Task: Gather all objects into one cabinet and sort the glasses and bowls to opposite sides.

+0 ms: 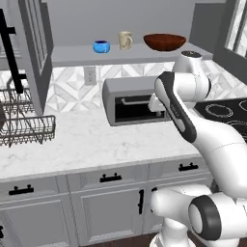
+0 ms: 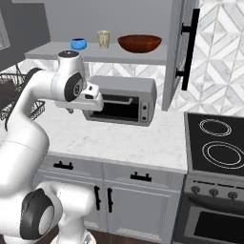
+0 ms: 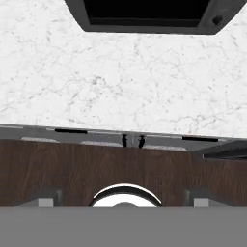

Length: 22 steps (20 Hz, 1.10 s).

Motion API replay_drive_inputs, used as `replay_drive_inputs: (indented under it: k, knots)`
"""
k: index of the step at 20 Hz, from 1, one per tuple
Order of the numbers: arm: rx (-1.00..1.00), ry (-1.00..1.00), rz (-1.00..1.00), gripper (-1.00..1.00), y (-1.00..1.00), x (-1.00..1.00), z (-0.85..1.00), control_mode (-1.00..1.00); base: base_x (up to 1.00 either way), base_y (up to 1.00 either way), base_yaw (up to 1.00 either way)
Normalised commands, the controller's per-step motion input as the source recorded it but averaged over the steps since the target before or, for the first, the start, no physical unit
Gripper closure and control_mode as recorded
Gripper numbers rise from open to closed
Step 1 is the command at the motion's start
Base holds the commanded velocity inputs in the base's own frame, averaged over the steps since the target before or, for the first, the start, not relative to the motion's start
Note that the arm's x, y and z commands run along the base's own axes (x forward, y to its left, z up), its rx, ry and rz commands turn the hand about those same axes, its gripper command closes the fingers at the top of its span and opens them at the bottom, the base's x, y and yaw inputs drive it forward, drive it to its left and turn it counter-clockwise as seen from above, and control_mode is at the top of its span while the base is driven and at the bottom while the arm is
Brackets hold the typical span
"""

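Glossy round bowl (image 1: 164, 42), handled mug (image 1: 125, 40), squat blue cup (image 1: 101, 46) on flat shelf (image 1: 77, 55)

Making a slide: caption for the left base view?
Blue cup, mug and bowl lined up on the open cabinet's shelf above a toaster oven.

Open grey cabinet shelf (image 2: 47, 52): bare at left edge; squat blue cup (image 2: 78, 44), beige mug (image 2: 103, 39), wide red-brown bowl (image 2: 139, 43) fill the rest. Grey toaster oven (image 2: 125, 100) blocks the white marble counter's (image 2: 119, 138) back; front edge free.
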Motion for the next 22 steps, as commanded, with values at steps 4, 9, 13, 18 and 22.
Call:
replay_drive_inputs:
  k: [4, 9, 13, 18, 22]
  knots:
    - [0.00, 0.00, 0.00, -1.00, 0.00, 0.00, 0.00, 1.00, -1.00, -0.22, 0.00]
    - [0.00, 0.00, 0.00, -1.00, 0.00, 0.00, 0.00, 1.00, -0.91, -0.14, 0.00]
    - [0.00, 0.00, 0.00, -1.00, 0.00, 0.00, 0.00, 1.00, -0.37, -0.08, 0.15]
    - [0.00, 0.00, 0.00, -1.00, 0.00, 0.00, 0.00, 1.00, -0.08, 0.00, 0.57]
    - [0.00, 0.00, 0.00, -1.00, 0.00, 0.00, 0.00, 1.00, -0.11, 0.00, 0.87]
